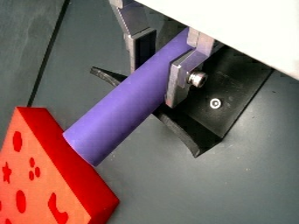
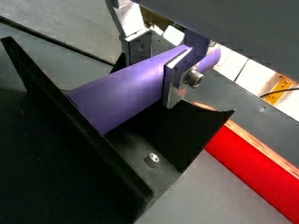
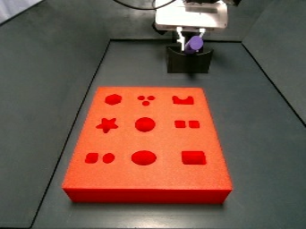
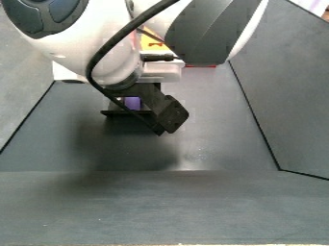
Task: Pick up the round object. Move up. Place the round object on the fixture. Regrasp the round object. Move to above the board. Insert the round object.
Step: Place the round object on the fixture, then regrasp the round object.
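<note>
The round object (image 1: 122, 109) is a smooth purple peg lying slantwise across the notch of the dark fixture (image 1: 225, 105). My gripper (image 1: 158, 79) is shut on it, one silver finger on each side, and the same grip shows on the peg (image 2: 111, 98) over the fixture (image 2: 70, 131). In a side view the gripper (image 3: 191, 37) hangs over the fixture (image 3: 189, 61) at the far end of the floor, with the peg (image 3: 192, 42) poking out below. The red-orange board (image 3: 146, 139) lies nearer, apart from the fixture. My arm hides most of the peg (image 4: 130, 101) and the fixture (image 4: 162, 113).
A corner of the board (image 1: 47, 175) lies close to the peg's free end, and its edge (image 2: 260, 166) runs beside the fixture. Dark raised walls (image 3: 269, 80) border the floor on both sides. The robot's white body (image 4: 90, 38) fills the upper part of a side view.
</note>
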Available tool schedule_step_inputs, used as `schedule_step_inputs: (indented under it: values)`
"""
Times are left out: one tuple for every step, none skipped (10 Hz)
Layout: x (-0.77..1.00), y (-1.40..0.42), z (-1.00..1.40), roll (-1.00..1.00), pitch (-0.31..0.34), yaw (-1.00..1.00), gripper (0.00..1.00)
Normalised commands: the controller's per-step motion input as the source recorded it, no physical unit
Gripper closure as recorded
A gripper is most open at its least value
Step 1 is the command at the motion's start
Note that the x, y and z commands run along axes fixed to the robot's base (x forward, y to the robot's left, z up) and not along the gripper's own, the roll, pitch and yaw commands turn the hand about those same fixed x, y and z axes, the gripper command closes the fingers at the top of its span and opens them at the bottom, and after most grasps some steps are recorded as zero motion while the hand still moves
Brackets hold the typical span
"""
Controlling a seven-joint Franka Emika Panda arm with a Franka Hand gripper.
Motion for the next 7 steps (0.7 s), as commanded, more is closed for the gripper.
schedule_step_inputs:
  values:
    - [0.07,0.05,-0.26,-0.13,-0.054,-0.07,1.0]
    - [0.07,0.05,-0.26,-0.13,-0.054,-0.05,1.0]
    - [0.0,-0.5,-0.17,0.0,0.0,0.0,1.0]
    - [0.0,0.0,0.0,0.0,0.0,0.0,0.0]
    - [0.0,0.0,1.0,0.02,0.043,0.0,0.0]
    - [0.0,0.0,1.0,0.03,0.045,0.0,0.0]
    - [-0.02,0.0,1.0,0.04,0.055,0.0,0.0]
